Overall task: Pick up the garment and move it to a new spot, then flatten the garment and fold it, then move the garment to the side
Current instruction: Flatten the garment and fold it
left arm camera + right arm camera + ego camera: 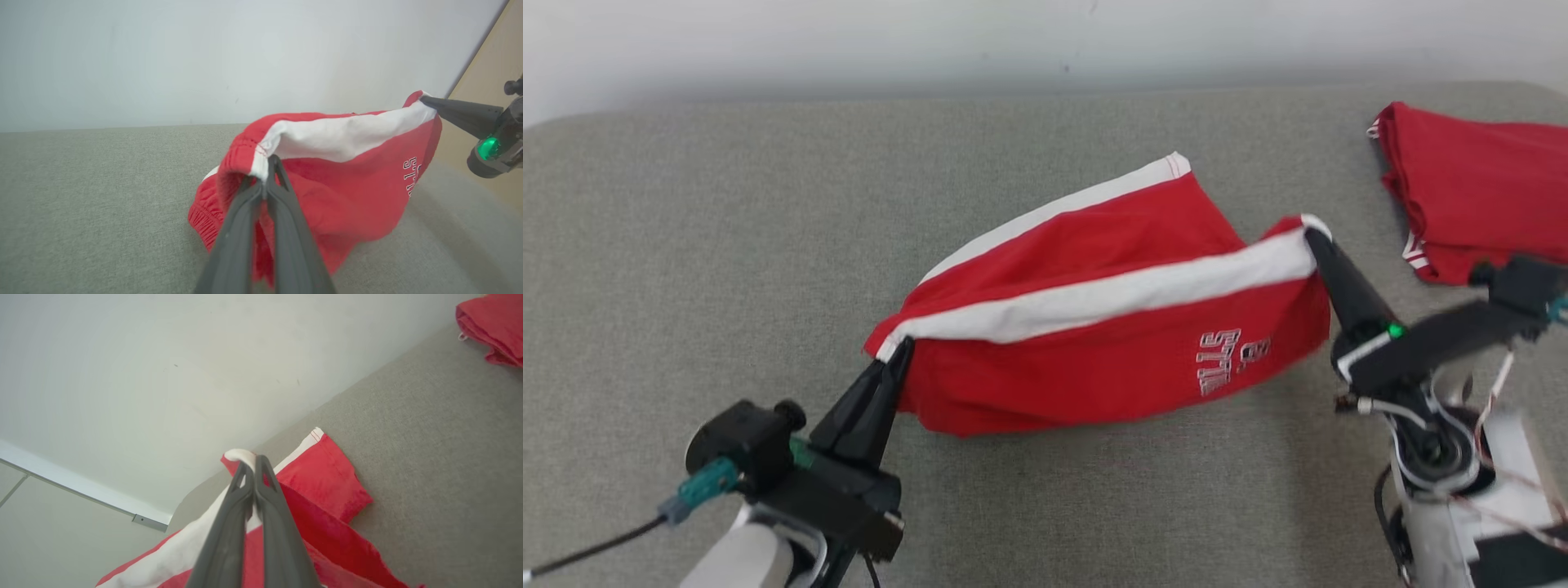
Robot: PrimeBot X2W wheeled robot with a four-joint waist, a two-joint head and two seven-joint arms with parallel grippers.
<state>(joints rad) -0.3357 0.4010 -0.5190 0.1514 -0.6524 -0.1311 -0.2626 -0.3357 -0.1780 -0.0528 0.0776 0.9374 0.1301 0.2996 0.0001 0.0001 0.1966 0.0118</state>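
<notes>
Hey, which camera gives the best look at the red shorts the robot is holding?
The head view: the whole red shorts are stretched between the left hand and right hand. The left wrist view shows the elastic waistband end and part of the lettering; the right wrist view, the white stripe and one leg.

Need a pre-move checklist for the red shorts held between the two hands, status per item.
1. Left hand shut on shorts at the waistband end: ok.
2. Right hand shut on the hem end: ok.
3. White stripe stretched between the hands: ok.
4. Shorts clear of grey surface: not ok, one leg lies on it.
5. Second red garment apart from shorts: ok.
6. How many fabric layers each hand pinches: cannot tell.
</notes>
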